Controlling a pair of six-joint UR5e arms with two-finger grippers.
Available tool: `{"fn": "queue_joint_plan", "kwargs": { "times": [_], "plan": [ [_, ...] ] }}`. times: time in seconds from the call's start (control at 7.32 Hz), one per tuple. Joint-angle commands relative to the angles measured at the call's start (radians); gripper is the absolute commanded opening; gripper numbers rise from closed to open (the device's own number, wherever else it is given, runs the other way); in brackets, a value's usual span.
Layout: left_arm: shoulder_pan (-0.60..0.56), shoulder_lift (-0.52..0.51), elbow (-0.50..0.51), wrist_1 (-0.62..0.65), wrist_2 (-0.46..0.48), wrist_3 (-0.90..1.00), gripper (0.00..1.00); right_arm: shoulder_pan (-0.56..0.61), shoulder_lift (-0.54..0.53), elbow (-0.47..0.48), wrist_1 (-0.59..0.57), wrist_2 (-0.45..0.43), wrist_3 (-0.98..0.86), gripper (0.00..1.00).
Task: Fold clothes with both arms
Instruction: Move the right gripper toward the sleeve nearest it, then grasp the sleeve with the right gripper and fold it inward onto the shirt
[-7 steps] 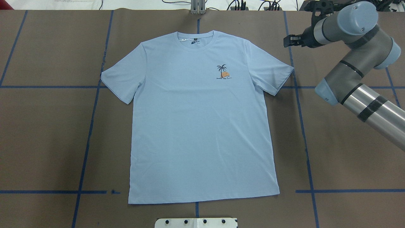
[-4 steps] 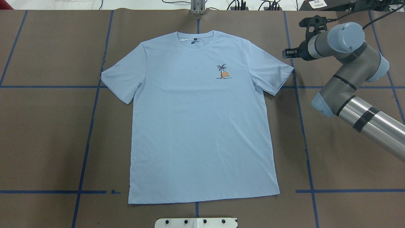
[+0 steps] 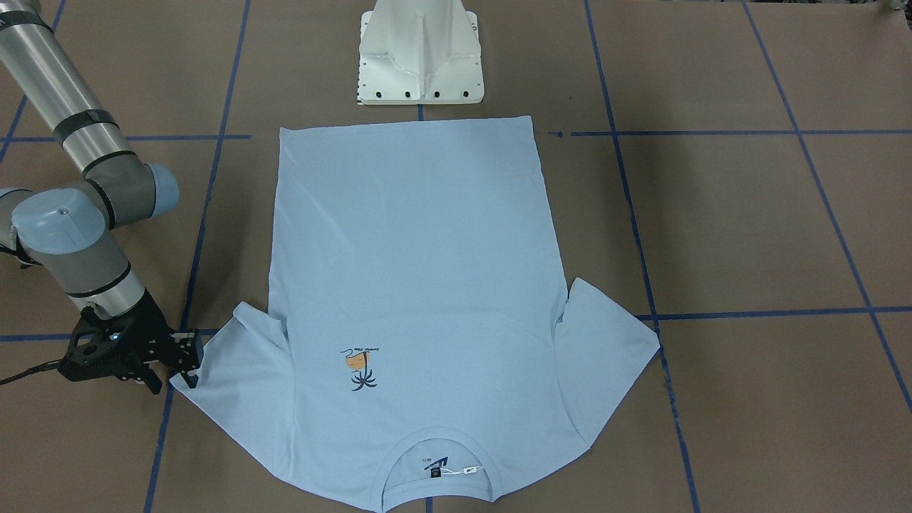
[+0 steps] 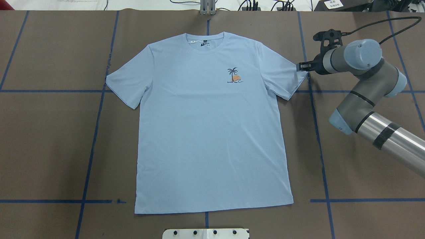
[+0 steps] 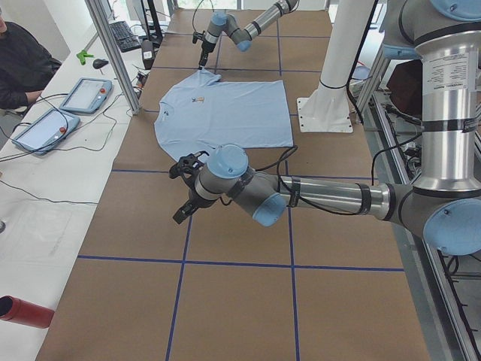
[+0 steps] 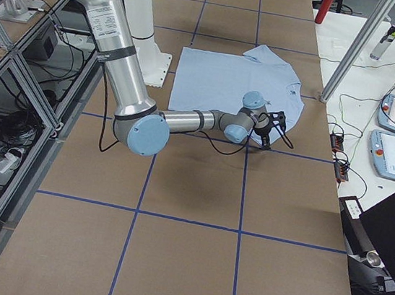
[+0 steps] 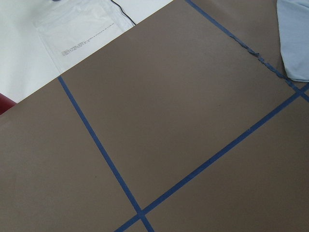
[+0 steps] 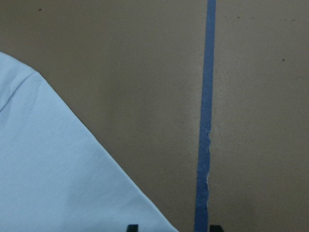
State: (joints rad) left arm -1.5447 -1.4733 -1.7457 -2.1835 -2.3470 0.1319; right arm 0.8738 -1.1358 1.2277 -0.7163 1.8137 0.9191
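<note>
The light blue T-shirt (image 4: 206,132) lies flat and face up on the brown table, collar at the far side. Its palm print (image 4: 234,76) and dark neck label (image 4: 205,42) show. My right gripper (image 4: 300,66) is open and low at the outer corner of the shirt's right sleeve (image 4: 289,79). In the right wrist view the sleeve's edge (image 8: 58,169) runs down to between the two spread fingertips (image 8: 133,227). In the front view the right gripper (image 3: 182,356) sits at the sleeve's tip. My left gripper (image 5: 180,214) hovers over bare table beyond the left sleeve; I cannot tell its state.
The white pedestal base (image 3: 420,64) stands at the shirt's hem side. Blue tape lines (image 4: 96,132) grid the table. Teach pendants (image 5: 86,94) and cables lie on the white bench past the far edge, with a metal post (image 5: 113,53) and a red bottle (image 5: 22,312).
My right arm has swung toward the robot's side and lowered, bringing its gripper from beyond the right sleeve down to the sleeve's outer corner. The shirt has not moved.
</note>
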Motion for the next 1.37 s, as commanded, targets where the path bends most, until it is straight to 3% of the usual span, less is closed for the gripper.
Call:
{"fn": "queue_joint_plan", "kwargs": {
  "times": [0.0,0.14,0.27,0.41,0.68,0.82,0.96,1.09,1.23],
  "plan": [
    [0.000,0.002,0.000,-0.001,0.000,0.000,1.00,-0.015,-0.005,0.001,0.017,-0.001,0.018,0.45],
    [0.000,0.002,0.000,0.001,0.000,0.000,1.00,-0.013,-0.005,0.003,0.017,-0.001,0.018,0.32],
    [0.000,0.002,0.000,-0.001,0.000,0.000,1.00,-0.013,-0.005,0.006,0.015,0.001,0.018,0.10],
    [0.000,0.002,0.000,-0.001,0.000,0.000,1.00,-0.013,-0.004,0.010,0.015,0.001,0.017,0.00],
    [0.000,0.002,0.000,0.001,0.000,0.000,1.00,-0.013,0.010,0.035,-0.009,0.001,0.018,0.00],
    [0.000,0.002,0.002,-0.001,0.000,0.000,1.00,-0.015,0.016,0.108,-0.099,0.001,0.030,0.00],
    [0.000,-0.001,0.002,0.001,0.000,0.000,1.00,-0.016,0.043,0.222,-0.276,-0.005,0.062,0.00],
    [0.000,-0.001,0.005,0.001,0.000,-0.002,1.00,-0.039,0.086,0.293,-0.422,-0.063,0.113,0.00],
    [0.001,-0.002,0.008,0.001,0.000,-0.002,1.00,-0.094,0.156,0.288,-0.499,-0.141,0.175,0.00]
  ]
}}
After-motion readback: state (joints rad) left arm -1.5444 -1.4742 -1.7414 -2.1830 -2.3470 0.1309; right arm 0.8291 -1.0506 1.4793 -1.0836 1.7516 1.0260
